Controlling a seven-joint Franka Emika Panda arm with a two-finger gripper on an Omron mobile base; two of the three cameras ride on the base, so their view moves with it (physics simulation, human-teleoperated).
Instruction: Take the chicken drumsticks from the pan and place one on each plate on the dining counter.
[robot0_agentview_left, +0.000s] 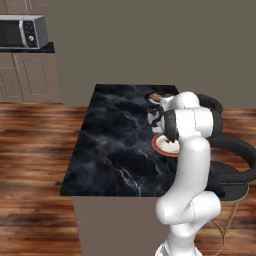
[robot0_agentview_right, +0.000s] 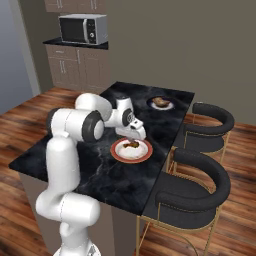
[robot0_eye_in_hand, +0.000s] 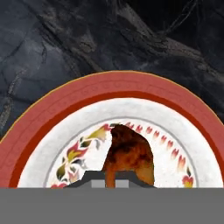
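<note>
The long dining counter with its glossy black marble top veined in white (robot0_agentview_right: 100, 165) served as the landmark. On it, toward the edge lined by two black curved-back stools with gold legs (robot0_agentview_right: 200, 175), sat the near round plate with an orange-brown rim and white centre (robot0_agentview_right: 142, 156); the hand view showed a painted ring of red and yellow flowers and small hearts (robot0_eye_in_hand: 83, 153) around that centre. A glossy orange-brown chicken drumstick (robot0_eye_in_hand: 129, 153) was over the middle of this plate, and the white arm's two-finger gripper (robot0_agentview_right: 134, 139) hung directly above it, its jaws pressed together on the drumstick's upper end; whether the meat touched the plate could not be told. Farther along the counter, near its far end on the same stool side, stood the second, dark-rimmed plate (robot0_agentview_right: 161, 103) with another brown drumstick (robot0_agentview_right: 160, 101) lying on it, well apart from the near plate. Beyond the counter, against the wall, a silver microwave with a dark door (robot0_agentview_right: 82, 29) rested on a shorter black worktop over pale brown cabinet doors (robot0_agentview_right: 80, 67). No brand, label or writing could be read on any of these things; the microwave's panel was too small to make out.
</note>
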